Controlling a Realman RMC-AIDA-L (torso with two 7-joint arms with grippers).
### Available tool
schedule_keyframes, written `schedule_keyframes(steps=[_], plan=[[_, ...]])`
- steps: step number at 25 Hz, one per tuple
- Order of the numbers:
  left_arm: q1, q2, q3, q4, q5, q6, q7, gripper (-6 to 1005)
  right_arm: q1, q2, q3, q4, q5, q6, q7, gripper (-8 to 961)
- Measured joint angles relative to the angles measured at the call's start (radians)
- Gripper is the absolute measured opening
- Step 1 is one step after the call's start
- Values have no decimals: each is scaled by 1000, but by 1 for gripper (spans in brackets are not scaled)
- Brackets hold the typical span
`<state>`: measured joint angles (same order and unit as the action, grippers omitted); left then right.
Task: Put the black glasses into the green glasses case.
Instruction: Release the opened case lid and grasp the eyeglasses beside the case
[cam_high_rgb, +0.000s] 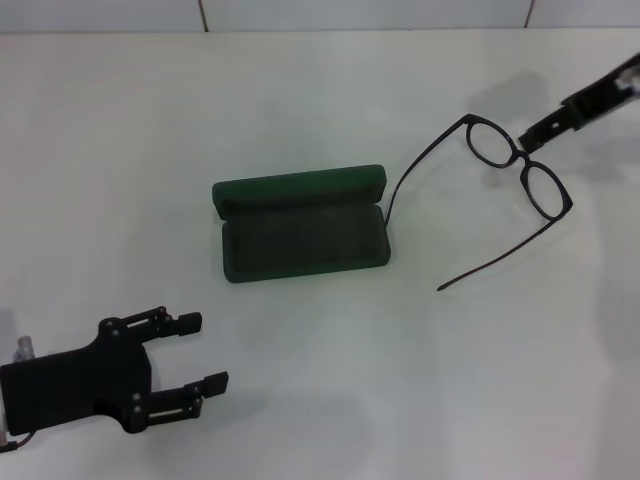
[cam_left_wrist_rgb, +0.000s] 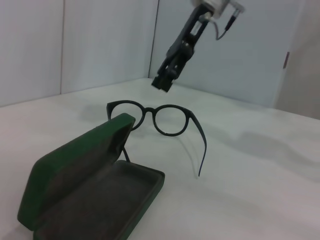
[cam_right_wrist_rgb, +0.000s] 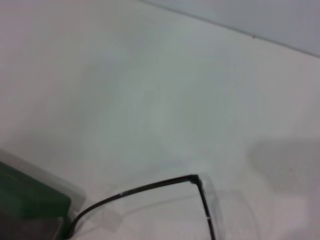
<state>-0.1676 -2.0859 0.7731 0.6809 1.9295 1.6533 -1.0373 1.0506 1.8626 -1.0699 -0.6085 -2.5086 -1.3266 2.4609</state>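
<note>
Up at the far right, the right gripper (cam_high_rgb: 527, 141) hovers open over the bridge of the black glasses (cam_high_rgb: 520, 165), temple arms open, beside the open green glasses case (cam_high_rgb: 302, 225). No lettering is readable. Near left, the left gripper (cam_high_rgb: 205, 352) sits spread, empty.

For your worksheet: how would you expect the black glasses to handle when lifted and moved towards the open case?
The black glasses look light: thin frame, slim arms. With both arms unfolded, they would probably swing or snag on the green glasses case. The right gripper is over the bridge, so they may pivot. The left gripper sits idle.
</note>
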Motion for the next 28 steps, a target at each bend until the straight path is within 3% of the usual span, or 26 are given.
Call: schedule_keyframes(steps=[8, 11, 18, 28], plan=[[-7, 0, 0, 0, 10, 0, 0, 775, 61, 74, -6, 47, -135, 80, 77, 869], [-12, 0, 0, 0, 13, 0, 0, 774, 70, 92, -8, 67, -163, 104, 96, 869], [-19, 0, 0, -3, 14, 0, 0, 774, 70, 109, -21, 132, -168, 212, 113, 869], [-25, 0, 0, -12, 14, 0, 0, 774, 62, 122, -21, 135, -167, 231, 138, 839]])
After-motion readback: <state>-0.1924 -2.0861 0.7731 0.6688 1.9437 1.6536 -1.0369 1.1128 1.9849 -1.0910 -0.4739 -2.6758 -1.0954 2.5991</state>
